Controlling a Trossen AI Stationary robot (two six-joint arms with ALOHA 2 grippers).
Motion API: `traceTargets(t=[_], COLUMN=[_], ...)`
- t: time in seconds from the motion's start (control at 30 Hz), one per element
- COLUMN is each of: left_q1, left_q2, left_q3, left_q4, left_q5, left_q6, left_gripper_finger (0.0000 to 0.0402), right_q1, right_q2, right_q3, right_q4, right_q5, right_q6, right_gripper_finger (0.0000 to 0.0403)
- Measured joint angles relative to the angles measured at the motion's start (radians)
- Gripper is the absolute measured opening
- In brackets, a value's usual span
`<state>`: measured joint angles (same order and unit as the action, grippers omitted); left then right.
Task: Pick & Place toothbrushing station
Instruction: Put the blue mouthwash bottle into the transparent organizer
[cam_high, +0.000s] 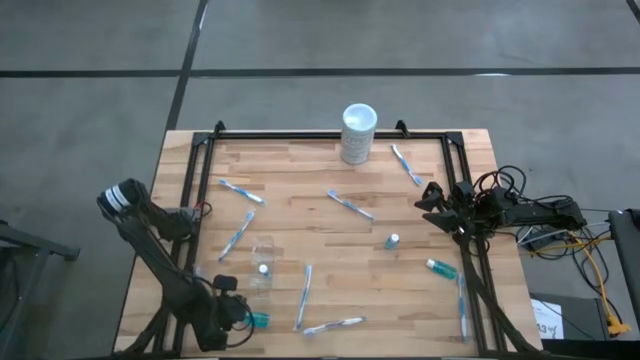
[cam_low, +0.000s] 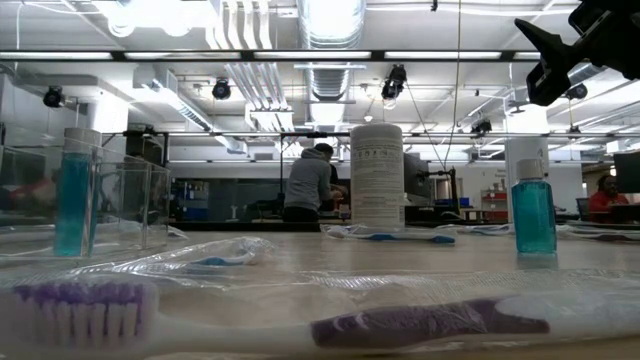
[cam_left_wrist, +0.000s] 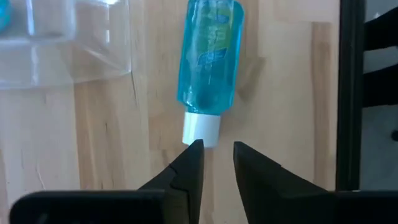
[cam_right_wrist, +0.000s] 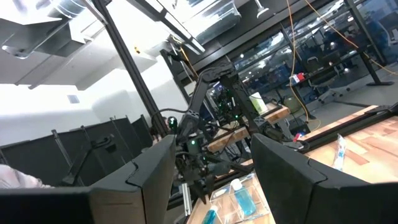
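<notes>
just ahead of the left gripper (cam_left_wrist: 217, 155) lies a teal-and-white tube (cam_left_wrist: 208, 68) flat on the wooden table (cam_high: 300, 170), its white cap (cam_left_wrist: 201, 129) pointing back at the fingertips (cam_left_wrist: 191, 157) and just beside them; the jaws stand only narrowly parted and hold nothing, the cap not yet between them; beyond the tube, past one fingertip, sits the small clear cup (cam_left_wrist: 62, 43); the right gripper (cam_high: 432, 200) waits at the table's far edge, jaws wide and empty; the risk, as i judge it, is that so narrow a gap shoves the rounded cap instead of straddling it, so the tube skids or rolls away; the left wrist view alone shows how cap and fingertips line up; the high view shows the scattered toothbrushes (cam_high: 349, 204) and the white cylinder (cam_high: 358, 132).
</notes>
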<state>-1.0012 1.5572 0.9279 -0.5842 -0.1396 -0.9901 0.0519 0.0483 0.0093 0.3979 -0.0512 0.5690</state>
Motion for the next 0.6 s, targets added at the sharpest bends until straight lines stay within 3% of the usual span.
traceTargets(t=[0.6], left_q1=[0.003], left_q2=[0.107], left_q3=[0.002], left_q4=[0.0], left_q5=[0.044], left_q6=[-0.004], left_gripper_finger=[0.009], right_q1=[0.0], right_q2=[0.0], right_q3=[0.0], right_q4=[0.0], right_q5=[0.0], right_q6=[0.0], right_gripper_finger=[0.0206])
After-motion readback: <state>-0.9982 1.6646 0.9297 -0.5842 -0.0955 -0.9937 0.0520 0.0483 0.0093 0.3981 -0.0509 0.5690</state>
